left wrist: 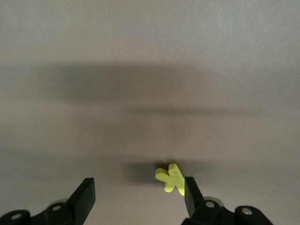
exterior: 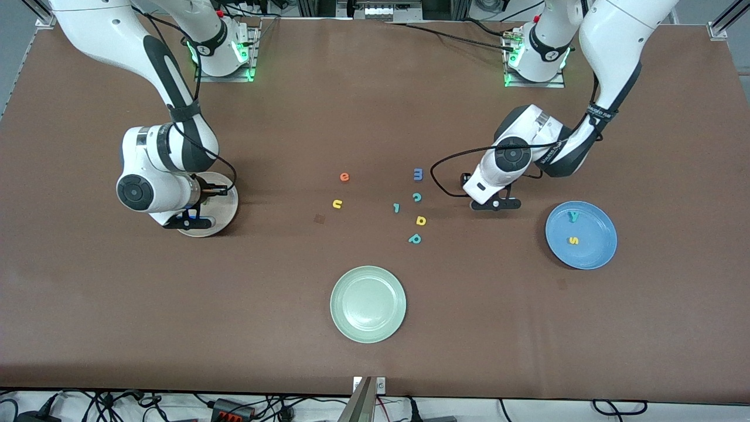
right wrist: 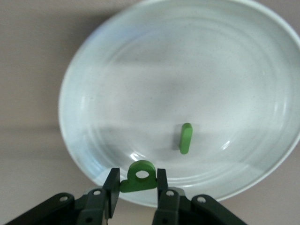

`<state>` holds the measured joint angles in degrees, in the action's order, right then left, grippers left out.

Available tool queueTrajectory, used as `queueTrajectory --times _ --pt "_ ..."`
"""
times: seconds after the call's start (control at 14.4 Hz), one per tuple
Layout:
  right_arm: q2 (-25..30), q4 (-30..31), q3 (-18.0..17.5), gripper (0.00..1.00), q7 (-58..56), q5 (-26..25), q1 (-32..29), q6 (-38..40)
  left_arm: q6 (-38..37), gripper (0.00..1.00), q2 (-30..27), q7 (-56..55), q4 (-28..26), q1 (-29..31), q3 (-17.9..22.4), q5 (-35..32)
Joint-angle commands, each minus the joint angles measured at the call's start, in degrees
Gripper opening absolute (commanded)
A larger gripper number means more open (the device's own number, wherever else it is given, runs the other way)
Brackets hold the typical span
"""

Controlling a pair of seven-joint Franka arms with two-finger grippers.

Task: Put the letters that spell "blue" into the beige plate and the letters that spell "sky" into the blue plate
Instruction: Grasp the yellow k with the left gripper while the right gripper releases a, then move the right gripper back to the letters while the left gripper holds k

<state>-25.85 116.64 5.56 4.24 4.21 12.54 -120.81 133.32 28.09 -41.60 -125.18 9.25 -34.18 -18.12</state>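
Note:
My right gripper (right wrist: 137, 180) is shut on the green b (right wrist: 139, 176), just above the rim of the beige plate (right wrist: 187, 70). The thin green l (right wrist: 185, 138) lies in that plate. In the front view the right gripper (exterior: 193, 221) covers most of the beige plate (exterior: 227, 210). The left gripper (left wrist: 138, 190) is open, and the yellow k (left wrist: 171, 178) leans against one fingertip (left wrist: 190, 187) over bare table. This left gripper (exterior: 497, 204) hangs low between the loose letters and the blue plate (exterior: 597, 249), which holds the teal y (exterior: 575, 216) and yellow s (exterior: 573, 240). The orange e (exterior: 344, 176) and yellow-orange u (exterior: 337, 203) lie mid-table.
Other loose letters lie mid-table: a blue m (exterior: 418, 173), teal c (exterior: 416, 197), small teal l-like piece (exterior: 396, 207), yellow a (exterior: 420, 220) and teal p (exterior: 415, 238). A pale green plate (exterior: 368, 303) sits nearer the front camera.

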Motion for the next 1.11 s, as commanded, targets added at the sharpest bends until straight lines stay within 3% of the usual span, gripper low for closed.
queueTrajectory --times 0.0,0.14,0.28,0.42,0.49,0.63,0.83,1.04 --pt "-0.43 -0.27 -0.91 1.0 0.24 0.27 -1.2 -1.8 4.47 0.83 2.14 -3.57 -0.41 -0.1 -0.62 -1.13" --pt "-0.17 -3.34 -1.17 1.0 1.2 0.27 -0.59 -0.58 5.45 0.79 3.02 -4.72 -0.41 -0.28 -0.62 -1.13" --pt "-0.25 -6.94 -1.61 1.0 3.75 0.19 2.03 0.92 5.54 0.68 2.94 -5.16 -0.41 -0.46 -0.62 -1.13" --pt "-0.78 -9.84 -1.61 1.0 4.54 0.8 7.3 0.31 5.11 0.46 3.03 -8.13 -0.5 -0.72 -0.62 -1.13" --pt "-2.26 -11.25 -1.61 1.0 6.64 0.97 9.76 -0.13 4.84 0.27 3.03 -9.37 -0.5 -1.33 -0.62 -1.13" --pt "-5.08 -14.5 -1.61 1.0 13.91 1.06 14.94 -0.48 4.84 0.12 2.85 -9.73 -0.41 -1.69 -0.62 -1.22" --pt "-10.52 -20.82 -1.61 1.0 29.11 3.17 20.93 -0.74 3.53 0.07 1.37 -8.68 0.02 -0.99 -0.53 -1.39" --pt "-13.7 -23.92 -1.61 1.0 38.27 5.8 25.24 -4.59 -5.06 0.07 -1.45 -2.12 4.4 0.93 -0.09 -1.48"
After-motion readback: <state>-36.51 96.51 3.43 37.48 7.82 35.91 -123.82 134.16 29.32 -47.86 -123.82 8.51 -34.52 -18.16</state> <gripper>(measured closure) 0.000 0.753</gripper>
